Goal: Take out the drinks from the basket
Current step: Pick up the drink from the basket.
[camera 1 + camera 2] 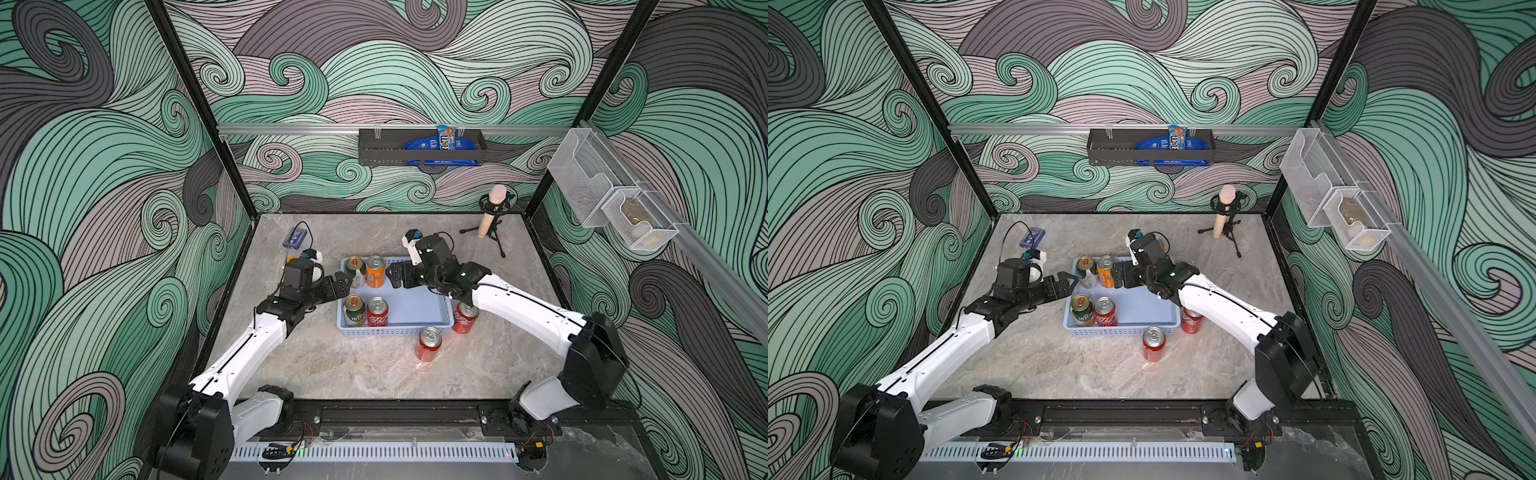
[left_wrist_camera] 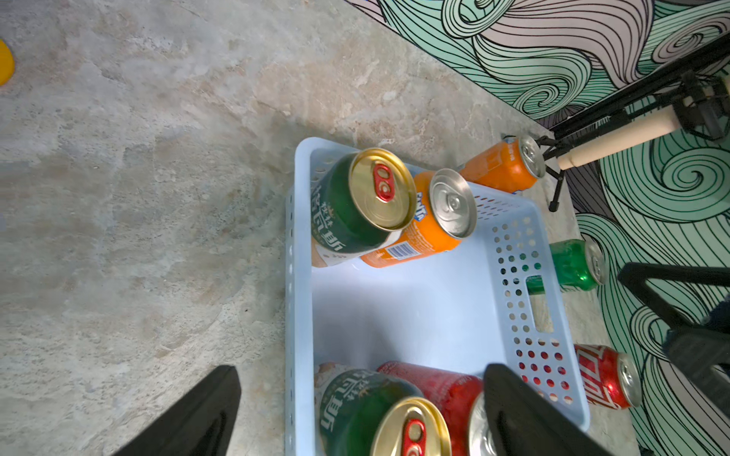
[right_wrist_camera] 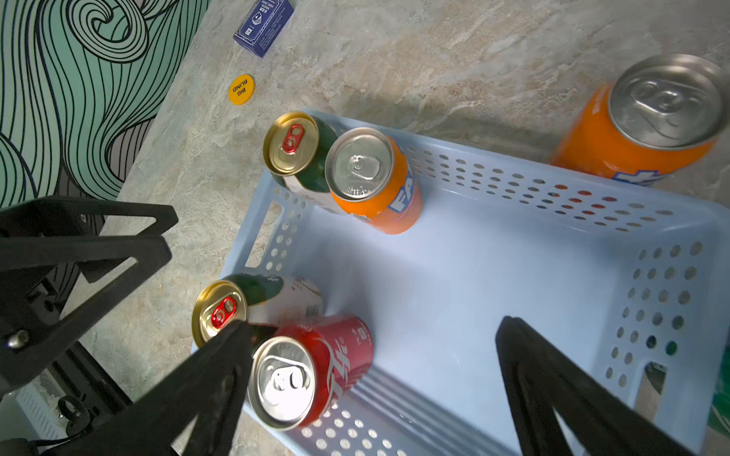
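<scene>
Lab robot cell: printed panel walls, aluminium rail, bench-mounted arms

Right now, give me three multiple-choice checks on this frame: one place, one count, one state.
1. Relative to the light-blue perforated plastic basket, the bright green aluminium can is:
A) inside it
B) on the grey marbled table, outside it
C) stacked on another can

2. How many cans stand in the basket?
A) two
B) four
C) six

3. The right gripper is:
A) shut on a can
B) shut on the basket rim
C) open, empty

Key:
1 B: the left wrist view shows it beyond the basket's slotted end wall.
2 B: both top views show two gold-topped green cans, an orange can and a red can inside.
3 C: its fingers stand wide apart over the basket floor, gripping nothing.
</scene>
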